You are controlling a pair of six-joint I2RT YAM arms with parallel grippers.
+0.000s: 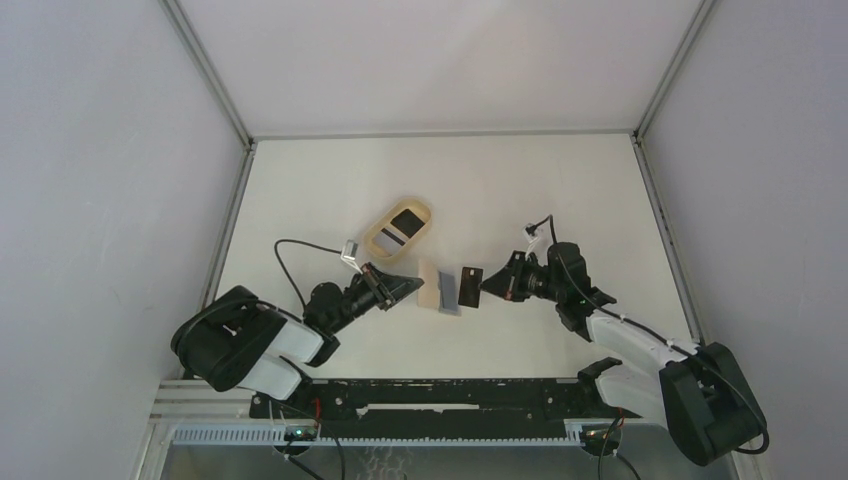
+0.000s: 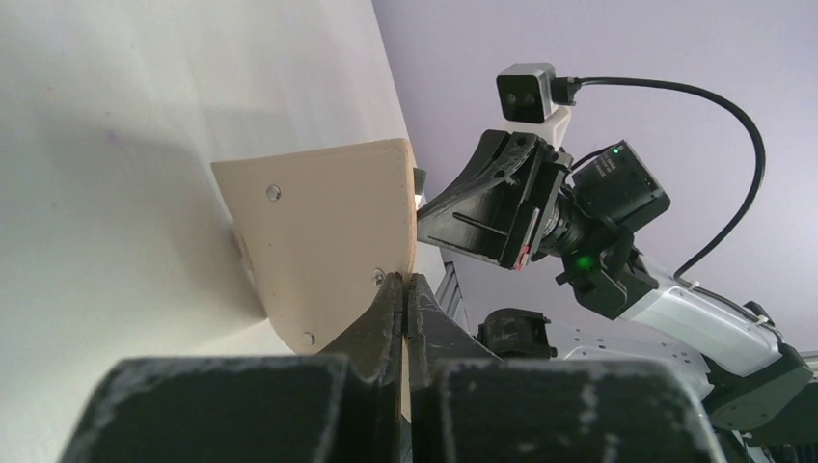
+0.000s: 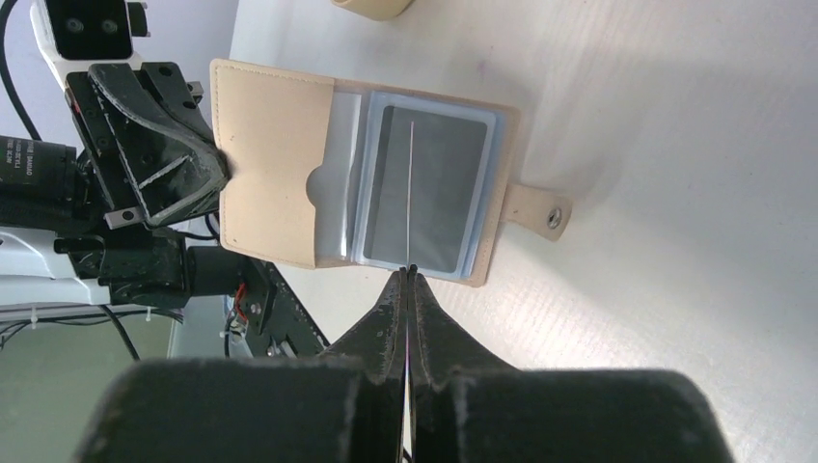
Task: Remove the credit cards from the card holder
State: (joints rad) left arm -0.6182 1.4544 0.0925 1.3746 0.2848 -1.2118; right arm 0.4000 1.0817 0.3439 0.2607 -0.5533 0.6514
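Between the two grippers, held up off the surface (image 1: 560, 190): holder (image 1: 440, 290), folded open. In the left gripper (image 1: 408, 286), pressed together: the edge of the tan flap, held raised off the surface. In the left wrist view, tips clamped on the flap's rim just beside a rivet (image 2: 379, 276).

In the right gripper (image 1: 487, 285), pinched by the middle of one long edge: black card (image 1: 472, 285), just beside the holder's edge nearest that gripper. Touching or apart, cannot tell. From the right wrist, seen edge-on as a thin line straight ahead of the tips, so its face is out of sight and any print is unreadable. Beyond that line: grey-blue sleeve (image 3: 365, 174) with a grey card (image 3: 449, 183) inside. Out to the gripper's right: snap tab (image 3: 538, 207), sticking out in the air.

Beyond the left gripper, well apart from the right one: tray (image 1: 368, 238), holding a dark card (image 1: 405, 219) and a pale card (image 1: 392, 237). Markings on both too small to read.
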